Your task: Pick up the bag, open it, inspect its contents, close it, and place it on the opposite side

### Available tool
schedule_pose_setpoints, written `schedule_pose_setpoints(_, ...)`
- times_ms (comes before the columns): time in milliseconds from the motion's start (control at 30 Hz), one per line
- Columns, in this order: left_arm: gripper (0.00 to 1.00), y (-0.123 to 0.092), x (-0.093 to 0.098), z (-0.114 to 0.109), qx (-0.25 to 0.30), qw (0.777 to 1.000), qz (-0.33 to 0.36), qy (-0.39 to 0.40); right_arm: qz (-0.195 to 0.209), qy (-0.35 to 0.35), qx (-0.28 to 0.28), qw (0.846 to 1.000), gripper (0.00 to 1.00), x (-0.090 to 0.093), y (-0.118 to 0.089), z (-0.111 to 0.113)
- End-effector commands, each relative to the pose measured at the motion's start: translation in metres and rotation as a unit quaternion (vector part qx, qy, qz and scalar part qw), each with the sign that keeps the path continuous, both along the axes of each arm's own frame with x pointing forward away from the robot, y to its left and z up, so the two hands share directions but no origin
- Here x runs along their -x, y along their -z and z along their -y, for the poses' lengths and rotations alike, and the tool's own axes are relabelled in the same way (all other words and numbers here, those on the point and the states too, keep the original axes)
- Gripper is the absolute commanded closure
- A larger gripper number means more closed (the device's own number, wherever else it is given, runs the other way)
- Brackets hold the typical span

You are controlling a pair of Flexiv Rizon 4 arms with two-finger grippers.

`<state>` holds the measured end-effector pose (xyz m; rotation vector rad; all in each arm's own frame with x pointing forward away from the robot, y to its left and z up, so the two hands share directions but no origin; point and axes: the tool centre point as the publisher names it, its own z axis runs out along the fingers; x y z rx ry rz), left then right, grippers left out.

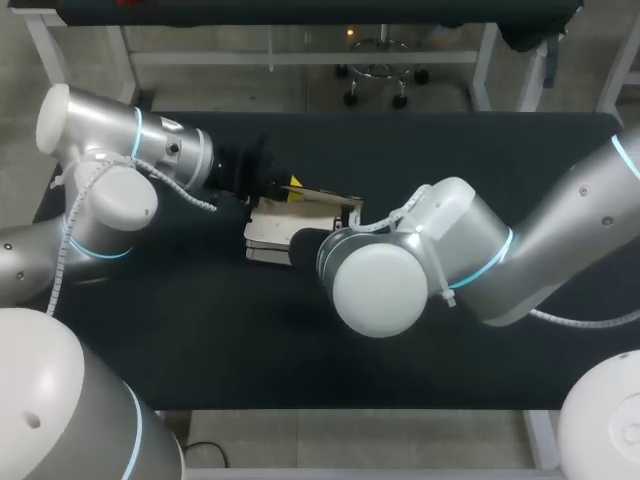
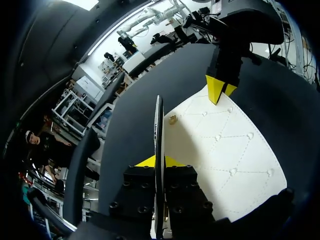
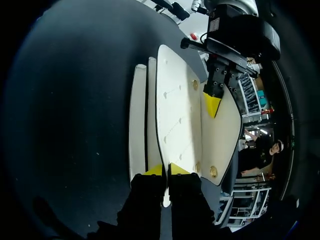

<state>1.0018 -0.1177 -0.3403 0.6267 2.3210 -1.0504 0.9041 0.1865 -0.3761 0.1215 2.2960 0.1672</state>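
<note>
A white quilted bag [image 1: 262,238] lies in the middle of the black table. Its flap [image 1: 322,197] is lifted and stands on edge. My left gripper [image 1: 290,187] comes in from the left and is shut on the flap's thin edge [image 2: 159,120], with yellow tips on both sides [image 2: 159,161]. The quilted panel [image 2: 220,150] spreads beside it, with a brass snap [image 2: 172,119]. My right gripper [image 3: 165,170] is shut on the edge of a white bag panel [image 3: 175,110]. In the head view its own wrist hides it. The two grippers face each other across the bag [image 3: 212,104] [image 2: 219,90].
The black table top [image 1: 200,340] extends well beyond the bag on all sides. My right arm's bulky elbow [image 1: 380,285] hangs over the table just in front of the bag. My left arm's joints [image 1: 110,200] sit over the left edge.
</note>
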Motion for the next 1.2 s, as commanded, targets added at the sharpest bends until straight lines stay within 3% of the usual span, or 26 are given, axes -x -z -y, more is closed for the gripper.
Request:
schedule_pose_setpoints(33,1.00,0.006,0.011,-0.007,0.021,0.999,0.024,-0.004,0.005,0.000,-0.002,1.000,1.00,0.001,0.003,0.000)
schedule_pose_setpoints(367,1.00,0.007,0.011,-0.013,0.033,0.999,0.029,-0.003,0.005,0.000,-0.002,1.000,1.00,0.001,0.003,0.000)
schedule_pose_setpoints(433,0.62,0.001,0.011,-0.013,0.035,0.999,0.024,-0.007,0.005,0.000,-0.002,1.000,1.00,0.001,0.003,0.000)
schedule_pose_setpoints(467,0.53,-0.003,0.012,-0.012,0.036,0.999,0.024,-0.007,0.005,0.000,-0.002,1.000,1.00,0.001,0.003,0.000)
schedule_pose_setpoints(567,0.42,-0.013,0.012,-0.012,0.039,0.999,0.024,-0.008,0.005,0.000,-0.002,1.000,1.00,0.001,0.003,0.000)
schedule_pose_setpoints(733,0.47,-0.023,0.009,-0.012,0.037,0.999,0.023,-0.011,0.005,0.000,-0.002,1.000,1.00,0.001,0.003,0.000)
schedule_pose_setpoints(867,0.58,-0.024,0.007,-0.012,0.033,0.999,0.027,-0.012,0.005,0.000,-0.002,1.000,1.00,0.001,0.003,0.000)
schedule_pose_setpoints(933,0.77,-0.024,0.006,-0.011,0.032,0.999,0.029,-0.012,0.005,0.000,-0.002,1.000,1.00,0.001,0.003,0.000)
schedule_pose_setpoints(967,0.98,-0.024,0.006,-0.011,0.031,0.999,0.031,-0.012,0.005,0.000,-0.002,1.000,1.00,0.001,0.003,0.000)
schedule_pose_setpoints(1200,1.00,-0.019,0.007,-0.011,0.023,0.999,0.043,-0.013,0.005,0.000,-0.002,1.000,1.00,0.001,0.003,0.000)
